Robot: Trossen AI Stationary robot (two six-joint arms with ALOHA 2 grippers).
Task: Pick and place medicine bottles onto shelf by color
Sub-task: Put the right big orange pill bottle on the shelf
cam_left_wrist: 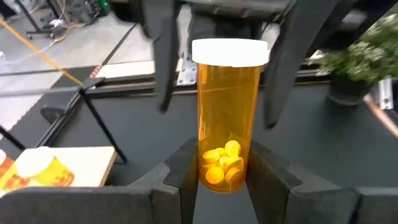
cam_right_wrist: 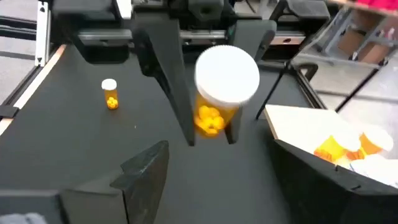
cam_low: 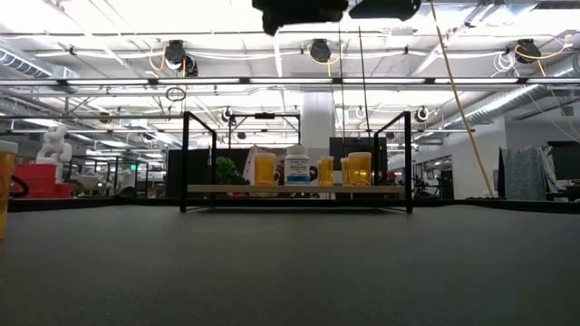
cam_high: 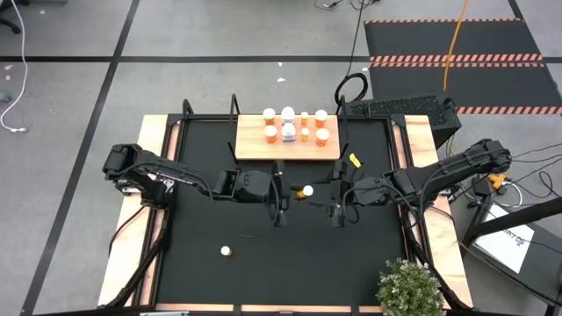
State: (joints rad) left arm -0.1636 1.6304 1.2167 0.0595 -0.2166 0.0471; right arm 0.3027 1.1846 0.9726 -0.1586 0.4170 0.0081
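A translucent orange bottle with a smooth white cap and yellow pills stands clamped in the left gripper at table centre. The right gripper, at its 3 o'clock, hangs spread apart. The light-wood shelf lies at 12 o'clock.

A small potted plant with pale green bushy leaves sits at the near right corner of the black table mat. Pale wooden side strips run along the mat's left and right edges. Beyond the mat's far right corner, a black floor mat edged with red-and-white hazard stripes lies on the grey floor, and an orange cable crosses it. A white cable trails on the floor far left of the table mat.
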